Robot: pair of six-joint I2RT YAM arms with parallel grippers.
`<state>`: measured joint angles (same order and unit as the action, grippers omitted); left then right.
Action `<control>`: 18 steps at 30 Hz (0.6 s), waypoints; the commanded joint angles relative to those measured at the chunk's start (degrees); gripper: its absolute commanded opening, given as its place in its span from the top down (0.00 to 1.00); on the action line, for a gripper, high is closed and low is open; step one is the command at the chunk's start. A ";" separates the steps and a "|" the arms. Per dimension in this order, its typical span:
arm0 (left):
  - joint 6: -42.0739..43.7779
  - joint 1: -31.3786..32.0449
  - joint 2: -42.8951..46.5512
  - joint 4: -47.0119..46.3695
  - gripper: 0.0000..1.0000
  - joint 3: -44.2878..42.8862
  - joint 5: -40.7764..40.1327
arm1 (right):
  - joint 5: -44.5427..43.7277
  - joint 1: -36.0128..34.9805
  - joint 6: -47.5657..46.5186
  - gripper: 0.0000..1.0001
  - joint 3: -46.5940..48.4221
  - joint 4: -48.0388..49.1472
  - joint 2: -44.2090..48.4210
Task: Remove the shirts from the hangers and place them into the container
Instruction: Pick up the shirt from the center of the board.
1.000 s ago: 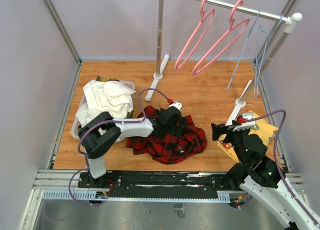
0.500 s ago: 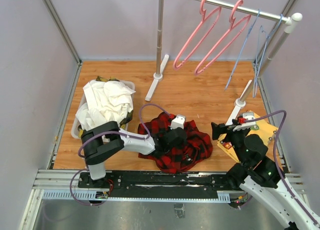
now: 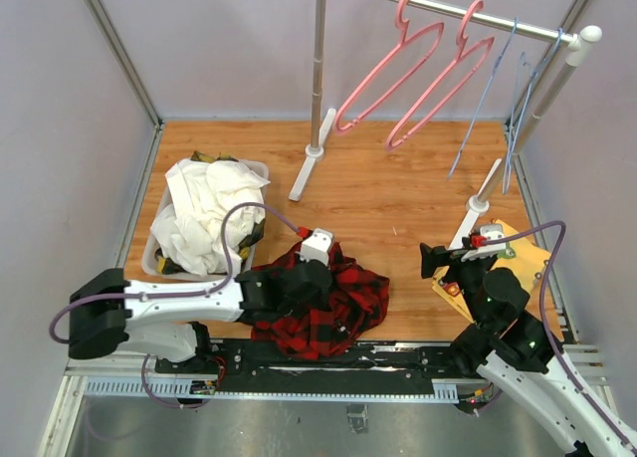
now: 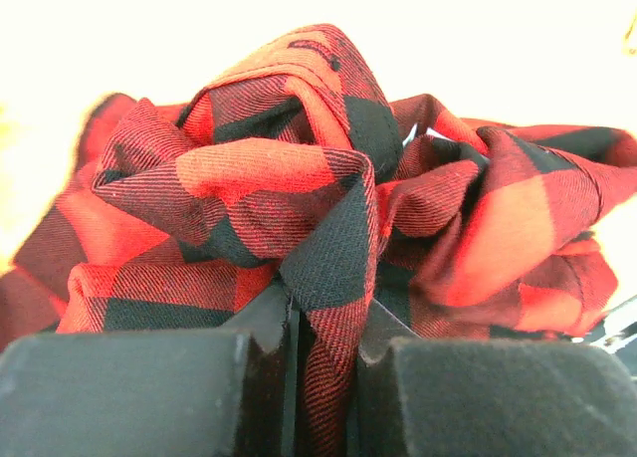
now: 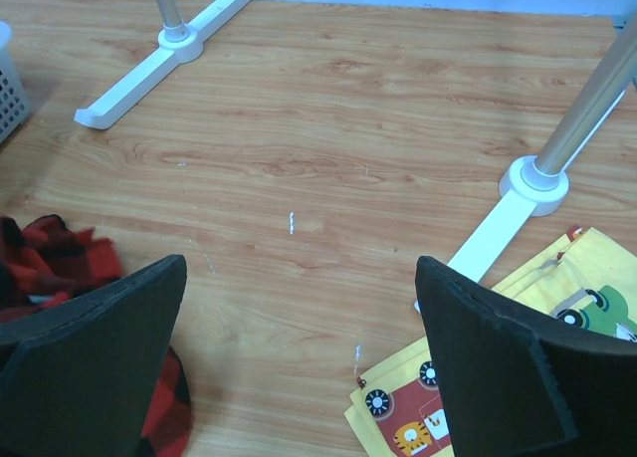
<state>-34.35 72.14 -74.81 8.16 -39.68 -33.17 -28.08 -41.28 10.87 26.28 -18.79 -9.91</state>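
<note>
**Wooden tabletop, plaid shirt pinched for transfer**

Nearest the bases, the left gripper was closed narrowly on a bunched fold of the red-and-black plaid shirt, which lay heaped on the tabletop. The right gripper stood wide and empty. Soft, light and limp, the cloth would likely trail, so a central fold seemed the best hold. Further left, the container held a white shirt. Beyond, pink hangers hung bare.
</note>
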 commanded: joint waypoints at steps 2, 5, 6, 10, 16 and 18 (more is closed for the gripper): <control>2.98 -0.31 10.21 3.07 0.99 0.30 -4.88 | -1.11 -0.38 -2.19 0.01 -1.55 3.45 0.73; 3.17 -0.57 13.28 4.22 1.00 0.32 -5.59 | -1.10 -0.38 -2.94 0.00 -2.08 4.16 0.77; 3.41 -0.66 14.20 4.49 1.00 0.14 -5.67 | -1.20 -0.36 -3.04 0.00 -2.20 4.46 0.77; 3.95 -0.86 17.26 6.06 1.00 -1.15 -5.36 | 0.58 -0.34 -3.97 0.00 -3.17 6.43 1.01; 5.91 -1.01 21.43 5.67 1.00 -2.10 -2.05 | 10.15 -0.38 -6.57 0.00 -4.98 11.05 1.56; 6.43 -1.18 22.86 6.07 1.00 -3.17 -1.32 | 11.96 -0.38 -6.95 0.01 -5.10 11.69 1.52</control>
<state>-29.52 71.37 -55.09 15.66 -39.75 -35.16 -22.13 -41.28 6.35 21.91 -11.53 -9.21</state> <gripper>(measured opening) 0.143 0.997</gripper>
